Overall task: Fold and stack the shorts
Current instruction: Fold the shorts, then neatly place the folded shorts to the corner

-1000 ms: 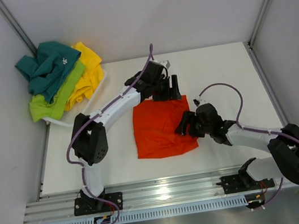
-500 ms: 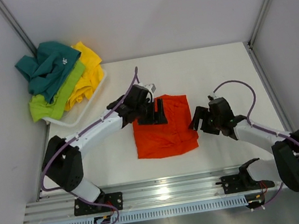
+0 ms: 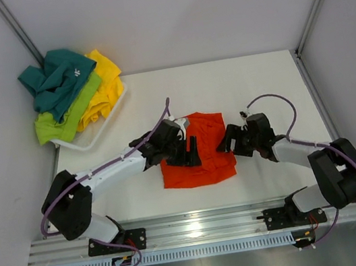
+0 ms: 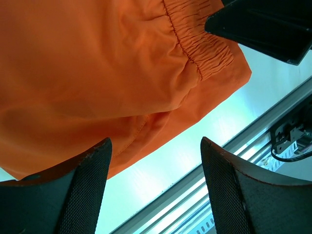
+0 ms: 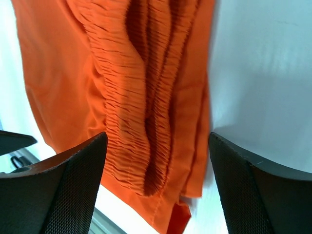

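– Four pairs of shorts, I count. Where do they lie, starting from the biggest thing?

– The white tabletop (image 3: 259,85) carries everything. The orange shorts (image 3: 207,135) lie spread on it, in the middle and toward the near edge, roughly square in outline. The other three are heaped in a white tray (image 3: 105,126) at the far left corner: the teal shorts (image 3: 60,81) on top, the yellow shorts (image 3: 106,77) to their right, and the lime shorts (image 3: 69,117) under the teal ones, hanging toward the near side.

– And the arms?

– Both reach in low over the orange pair from opposite sides. The left gripper (image 3: 190,151) hovers above the left half of the fabric. The right gripper (image 3: 228,139) sits at its right edge.

– Are they holding anything?

– No. In the left wrist view the left gripper (image 4: 156,161) has its fingers well apart, with orange cloth and a strip of bare tabletop showing in the gap. The right gripper (image 5: 158,146) is spread wide too, above the gathered waistband (image 5: 141,97), which runs between its fingers without being pinched.

– Does either touch the cloth?

– I cannot tell from these views.
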`<state>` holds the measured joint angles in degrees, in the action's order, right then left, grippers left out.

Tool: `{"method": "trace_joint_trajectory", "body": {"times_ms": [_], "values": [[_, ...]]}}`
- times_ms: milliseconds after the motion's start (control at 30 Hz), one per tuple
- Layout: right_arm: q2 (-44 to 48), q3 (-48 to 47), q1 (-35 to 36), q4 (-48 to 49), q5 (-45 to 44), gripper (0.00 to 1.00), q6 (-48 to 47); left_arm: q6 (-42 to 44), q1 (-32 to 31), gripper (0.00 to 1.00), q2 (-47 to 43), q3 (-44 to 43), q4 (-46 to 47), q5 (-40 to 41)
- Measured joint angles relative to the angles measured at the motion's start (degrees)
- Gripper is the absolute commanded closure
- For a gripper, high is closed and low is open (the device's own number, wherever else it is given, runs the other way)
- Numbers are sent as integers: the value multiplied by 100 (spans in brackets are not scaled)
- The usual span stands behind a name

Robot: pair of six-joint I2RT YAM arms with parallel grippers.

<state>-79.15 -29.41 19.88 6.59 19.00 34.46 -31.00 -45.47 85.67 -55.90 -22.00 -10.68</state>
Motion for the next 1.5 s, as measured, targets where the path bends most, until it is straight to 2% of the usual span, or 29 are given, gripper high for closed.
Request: {"method": "trace_joint_trajectory", "body": {"times_ms": [100,300,433,467,567,633,700,733,900,1033,1167,1333,1500], "values": [[-168,-15,-2,262,144,16,2,-2,-11,25,15,79,55,0],[-763,-142,4,977,507,29,101,0,-11,25,219,85,170,-4],[-1099,-260,55,1191,570,51,149,0,-11,25,376,168,348,-70],[-1154,-275,66,1215,579,62,149,0,-11,25,417,188,382,-122],[-1276,-310,103,1158,529,77,162,0,-11,26,511,227,470,-232],[-1335,-382,103,1104,544,84,192,0,-11,25,520,245,503,-310],[-1377,-496,107,1047,533,97,190,9,-11,25,516,243,527,-365],[-1410,-562,107,1014,516,100,205,15,-11,25,507,243,514,-400],[-1506,-686,17,1005,330,100,494,118,17,25,323,28,192,-546],[-1502,-649,-444,1080,111,100,986,153,125,25,-203,-63,44,-675],[-1316,-354,-1255,1309,-260,100,1563,153,264,24,-852,-81,-127,-704],[-472,466,-2446,1401,-927,100,2238,153,319,24,-1320,-81,-289,-695],[68,789,-3045,1300,-1572,100,2594,153,330,24,-1445,-52,-348,-697]]}}
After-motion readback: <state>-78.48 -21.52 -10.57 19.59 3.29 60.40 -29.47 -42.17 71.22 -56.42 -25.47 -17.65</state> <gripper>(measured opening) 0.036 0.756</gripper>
